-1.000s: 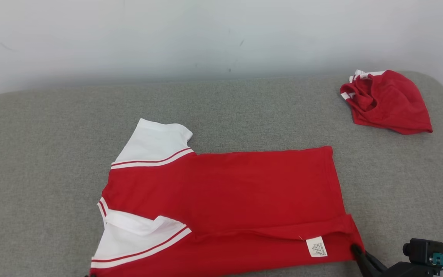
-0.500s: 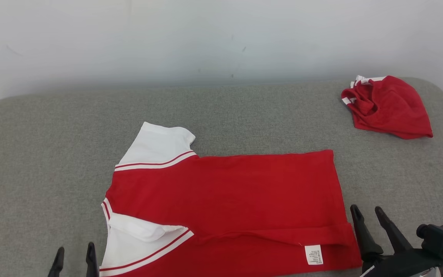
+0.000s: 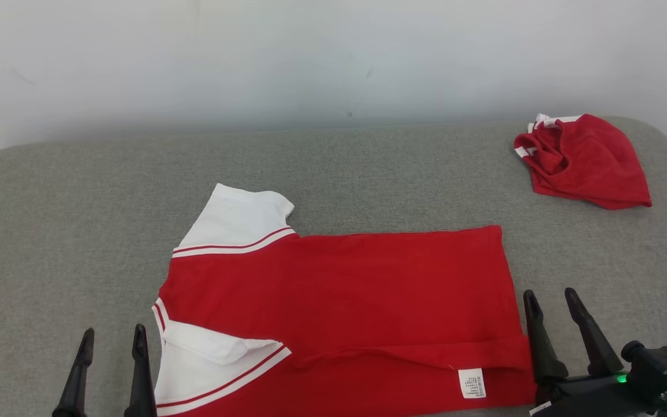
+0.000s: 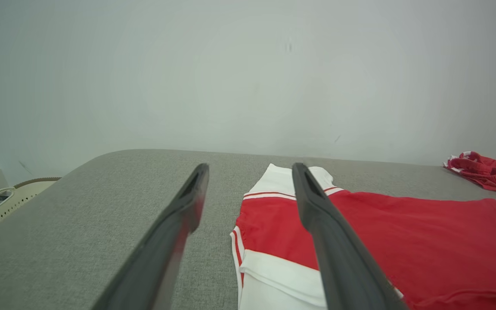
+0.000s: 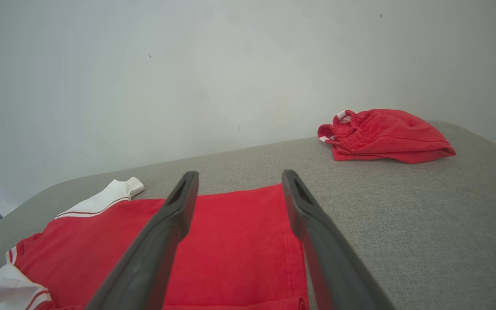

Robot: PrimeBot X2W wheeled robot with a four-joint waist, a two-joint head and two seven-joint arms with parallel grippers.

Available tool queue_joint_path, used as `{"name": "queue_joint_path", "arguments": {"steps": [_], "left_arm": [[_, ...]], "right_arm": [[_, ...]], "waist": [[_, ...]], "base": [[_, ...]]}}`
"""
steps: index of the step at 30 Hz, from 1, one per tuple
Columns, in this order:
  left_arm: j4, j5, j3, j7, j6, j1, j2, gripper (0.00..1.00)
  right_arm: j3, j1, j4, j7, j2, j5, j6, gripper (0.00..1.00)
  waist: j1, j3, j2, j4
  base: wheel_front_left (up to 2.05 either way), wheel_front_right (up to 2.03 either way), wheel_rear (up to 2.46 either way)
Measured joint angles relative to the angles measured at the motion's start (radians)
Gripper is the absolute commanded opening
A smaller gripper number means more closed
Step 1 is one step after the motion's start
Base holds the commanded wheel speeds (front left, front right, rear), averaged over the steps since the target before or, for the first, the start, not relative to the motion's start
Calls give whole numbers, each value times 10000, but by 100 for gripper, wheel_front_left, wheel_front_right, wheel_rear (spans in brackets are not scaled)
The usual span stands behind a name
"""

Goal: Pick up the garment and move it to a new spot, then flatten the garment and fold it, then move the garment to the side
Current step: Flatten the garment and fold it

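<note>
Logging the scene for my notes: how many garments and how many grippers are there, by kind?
Garments: 2, the flat red-and-white shirt and the bunched red garment.
Grippers: 2, the left gripper and the right gripper, both open.
Total: 4.

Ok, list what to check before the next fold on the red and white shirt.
1. Left gripper open, holding nothing: ok.
2. Right gripper open, holding nothing: ok.
3. Red and white shirt body flat on the gray cushion: ok.
4. Near sleeve smooth: not ok, its white cloth is rumpled and doubled over.
5. Near long edge folded over, white label facing up: ok.
6. Bundled red garment clear of the shirt: ok.
</note>
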Motion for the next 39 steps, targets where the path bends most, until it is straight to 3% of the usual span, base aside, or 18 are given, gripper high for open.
{"name": "queue_joint_path", "arguments": {"steps": [4, 7, 15, 19, 30, 39], "left_arm": [[226, -19, -2, 0, -174, -309, -13, 100], [677, -105, -77, -4, -579, -823, 105, 100], [2249, -934, 36, 867, -1373, -3559, 1620, 100], [2629, -1461, -127, 1572, -1505, -4510, 2219, 100], [4414, -3315, -1779, 3630, -1584, -7443, 4387, 100], [6681, -3770, -2535, 4151, -1584, -8782, 5129, 100]], "right_arm": [[98, -112, 186, -82, 130, -274, 0, 100], [238, -342, 286, -128, 198, -435, 0, 100], [675, -1867, 454, -293, 581, -646, -2, 100], [736, -2321, 642, -339, 903, -577, 0, 100], [1162, -3747, 821, -395, 1526, -341, 0, 100], [1315, -4268, 708, -410, 1756, -209, -2, 100]], "waist": [[-1, 52, 0, -164], [0, 147, 0, -308], [0, 682, 0, -1010], [0, 973, 0, -1355], [2, 2253, 1, -2572], [2, 3305, 1, -3426]], "base": [[0, 0, 0], [0, 0, 0], [0, 0, 0], [0, 0, 0], [0, 0, 0], [0, 0, 0]]}}
